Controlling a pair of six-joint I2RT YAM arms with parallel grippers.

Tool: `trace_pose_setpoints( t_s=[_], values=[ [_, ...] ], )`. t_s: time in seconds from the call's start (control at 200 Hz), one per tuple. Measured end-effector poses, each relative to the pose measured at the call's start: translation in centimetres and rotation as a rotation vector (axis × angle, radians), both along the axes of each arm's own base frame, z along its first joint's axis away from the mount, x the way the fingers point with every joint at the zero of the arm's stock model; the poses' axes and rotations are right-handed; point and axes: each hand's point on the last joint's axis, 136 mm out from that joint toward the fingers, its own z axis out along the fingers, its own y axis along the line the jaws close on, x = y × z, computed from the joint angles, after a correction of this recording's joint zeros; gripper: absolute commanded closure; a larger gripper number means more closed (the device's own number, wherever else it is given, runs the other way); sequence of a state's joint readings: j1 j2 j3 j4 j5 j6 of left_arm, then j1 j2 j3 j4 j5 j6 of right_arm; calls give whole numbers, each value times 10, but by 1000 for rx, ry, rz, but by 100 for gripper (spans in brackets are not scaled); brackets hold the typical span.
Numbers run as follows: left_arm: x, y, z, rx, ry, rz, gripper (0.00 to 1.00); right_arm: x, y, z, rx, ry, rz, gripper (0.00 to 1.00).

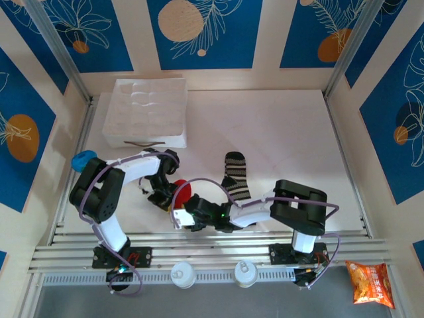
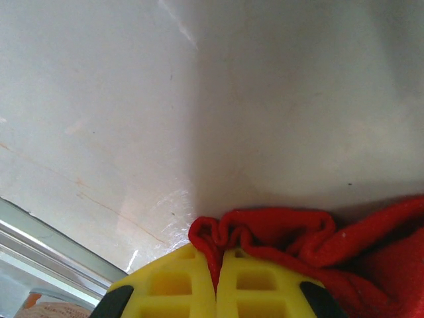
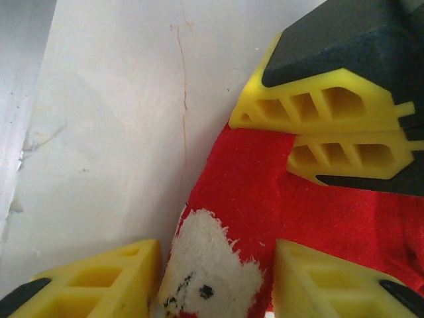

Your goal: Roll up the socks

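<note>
**Item 1, red sock** (image 1: 181,192). Small, plain red, with a fuzzy white patch (image 3: 211,265) bearing dark marks at one end. Lay bunched on the table (image 1: 285,126) close to its near edge, left of centre, between the two grippers.

**Item 2, striped sock** (image 1: 236,177). Longer, with black and grey bands. Lay flat just right of the red sock, running from mid-table toward the near edge. Nothing gripped it.

**Item 3, left gripper** (image 2: 217,268). Yellow fingers pressed together on a gathered fold of the red sock (image 2: 271,228), the cloth puckered at the tips. In the right wrist view it (image 3: 291,136) sat on the far edge of the sock (image 3: 265,199).

**Item 4, right gripper** (image 3: 215,281). Jaws stood moderately apart, one finger on each side of the white-patched end. Whether the pads pressed the cloth could not be told. From above it (image 1: 181,212) sat just nearside of the sock.

**Item 5, white moulded tray** (image 1: 146,109). Rested at the far left corner, well apart from both socks.

**Item 6, orange snack bag** (image 1: 370,283). Lay beyond the near right corner, off the table.
</note>
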State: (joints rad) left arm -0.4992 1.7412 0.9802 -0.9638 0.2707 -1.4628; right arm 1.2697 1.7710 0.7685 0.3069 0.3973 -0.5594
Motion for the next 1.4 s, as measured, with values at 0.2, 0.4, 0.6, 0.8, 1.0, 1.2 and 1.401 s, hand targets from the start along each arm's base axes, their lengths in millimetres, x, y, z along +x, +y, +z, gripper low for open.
trace_pose_setpoints(
  t_s=[0.2, 0.4, 0.6, 0.8, 1.0, 1.2, 1.401],
  values=[
    [0, 0, 0, -3, 4, -3, 100, 5, 7, -2, -2, 0, -19, 81],
    [1, 2, 0, 2, 1, 1, 100, 11, 7, -4, 4, 76, -68, 100],
    [15, 7, 6, 14, -103, -15, 57, 15, 4, -5, 53, 294, -113, 100],
    [36, 14, 35, -18, -351, 26, 30, 19, 0, -3, 95, 617, -161, 100],
    [44, 13, 41, -89, -511, 70, 33, 25, 6, -3, 94, 916, -216, 100],
    [40, 13, 32, -120, -571, 109, 40, 30, 7, -2, 86, 1154, -266, 100],
    [33, 4, 22, -158, -573, 119, 47, 33, 8, -2, 85, 1294, -298, 100]
  ],
)
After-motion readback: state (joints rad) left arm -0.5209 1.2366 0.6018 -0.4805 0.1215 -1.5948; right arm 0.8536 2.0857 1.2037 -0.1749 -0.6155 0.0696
